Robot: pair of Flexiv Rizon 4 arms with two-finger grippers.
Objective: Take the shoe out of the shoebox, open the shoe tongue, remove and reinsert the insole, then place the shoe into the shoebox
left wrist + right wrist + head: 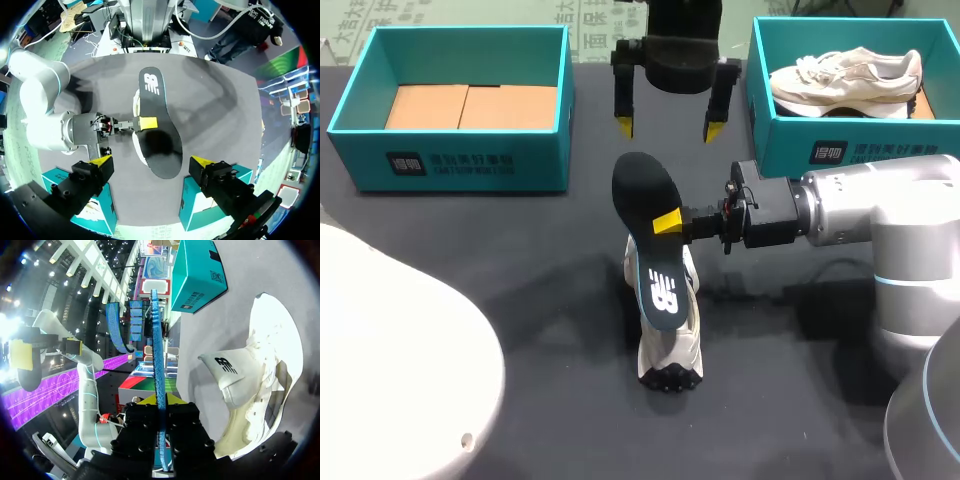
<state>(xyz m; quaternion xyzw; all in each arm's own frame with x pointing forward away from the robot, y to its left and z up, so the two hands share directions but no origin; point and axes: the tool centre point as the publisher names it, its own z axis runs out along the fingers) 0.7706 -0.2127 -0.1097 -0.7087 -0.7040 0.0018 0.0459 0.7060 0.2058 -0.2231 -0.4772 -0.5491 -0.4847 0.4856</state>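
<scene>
Clamped in the jaws of the right gripper point(667, 224), the insole point(645, 200) sits closest to the right wrist camera, seen there edge-on with a blue edge between the two yellow-tipped fingers. From the head view its dark upper face shows. Its long axis runs from the near side of the bench point(520, 300) toward the far side, slightly slanted. The broad toe end points away from the robot and the narrower heel end points back toward it. A white logo is printed on the heel end.

Under that heel end lies the cream shoe point(670, 350) on the bench, lengthwise along the same line, its dark-treaded end toward the near edge. Its tongue, marked with a small dark logo, stands out from the opening in the right wrist view.

Beyond the insole's toe end hangs the left gripper point(668, 128), its jaws wide apart and holding nothing.

At the far left stands a teal shoebox point(470, 165) with brown cardboard inside. At the far right a second teal shoebox point(785, 130) holds another pale shoe point(845, 80) lying crosswise. Both boxes carry a small dark label and dark print on the front wall.
</scene>
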